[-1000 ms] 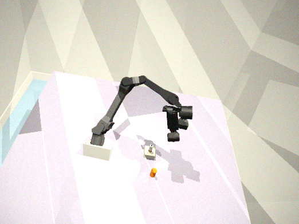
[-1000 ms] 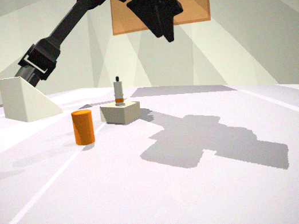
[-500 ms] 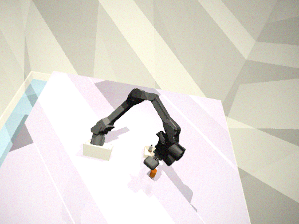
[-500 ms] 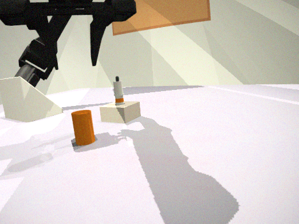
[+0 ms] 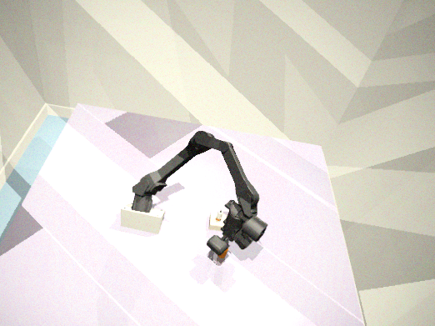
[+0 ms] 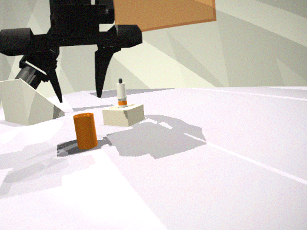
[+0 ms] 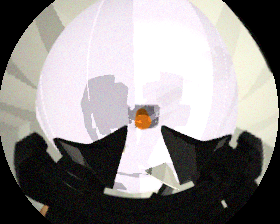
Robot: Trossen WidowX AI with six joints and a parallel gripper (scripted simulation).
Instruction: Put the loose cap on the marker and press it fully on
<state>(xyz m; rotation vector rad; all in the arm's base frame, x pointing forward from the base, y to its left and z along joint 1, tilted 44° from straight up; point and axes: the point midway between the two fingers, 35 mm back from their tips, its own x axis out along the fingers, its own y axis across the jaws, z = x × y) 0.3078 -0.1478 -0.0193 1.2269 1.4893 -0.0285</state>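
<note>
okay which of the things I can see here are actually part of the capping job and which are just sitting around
Part of the job:
- orange cap, standing loose on the table
- marker, upright and uncapped
- holder block under the marker
- hand, open, holding nothing, above the cap

Just there:
- pale base block at the arm's foot
- orange panel on the back wall

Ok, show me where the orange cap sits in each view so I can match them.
Top: cap lower centre, mostly hidden under the tool.
Exterior: cap left of centre, standing in front of the holder block.
Wrist: cap centre, between the fingers, below them.
Shared landmark: the open tool directly above it.
</note>
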